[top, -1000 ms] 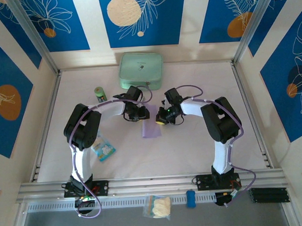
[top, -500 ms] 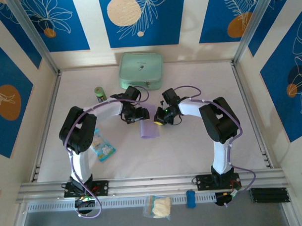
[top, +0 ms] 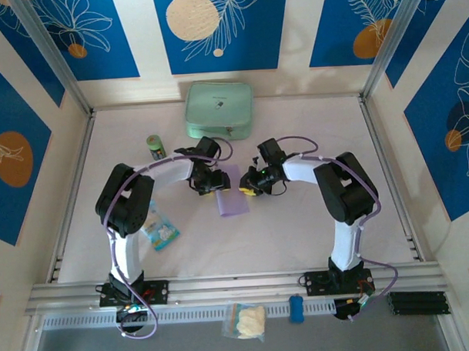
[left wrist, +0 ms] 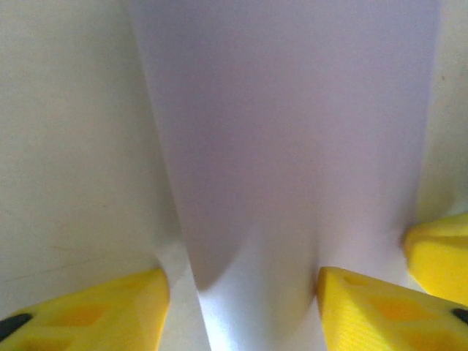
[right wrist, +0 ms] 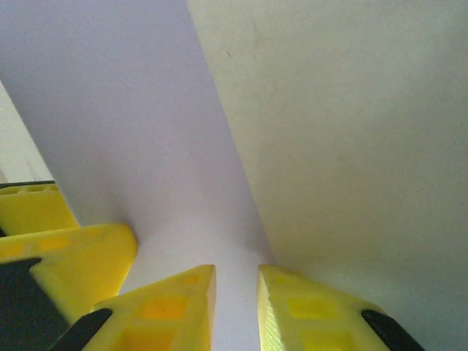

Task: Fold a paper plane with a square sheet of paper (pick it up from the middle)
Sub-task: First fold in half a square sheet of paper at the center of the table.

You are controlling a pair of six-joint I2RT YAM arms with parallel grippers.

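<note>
At centre of surface (top: 298, 235), between the arms: square sheet of paper (top: 235, 202), a narrow folded strip lying flat, more exposed than a second ago as left gripper (left wrist: 241, 284), astride it, closes and right gripper (right wrist: 235, 281) loosens, grasping nothing; crease likely set, further folds outstanding.

table (top: 314, 234): pale plain top; mostly bare on the right half tbh
12 o'clock: mint-green pouch (top: 219, 109); lying flat, right up by the far edge
10 o'clock: green can (top: 156, 146); small, near the pouch but not touching it
8 o'clock: blue-and-white snack packet (top: 160, 229); flat, well apart from the rest
centre: lavender paper (top: 234, 197); a longish strip running 12 to 6
</note>
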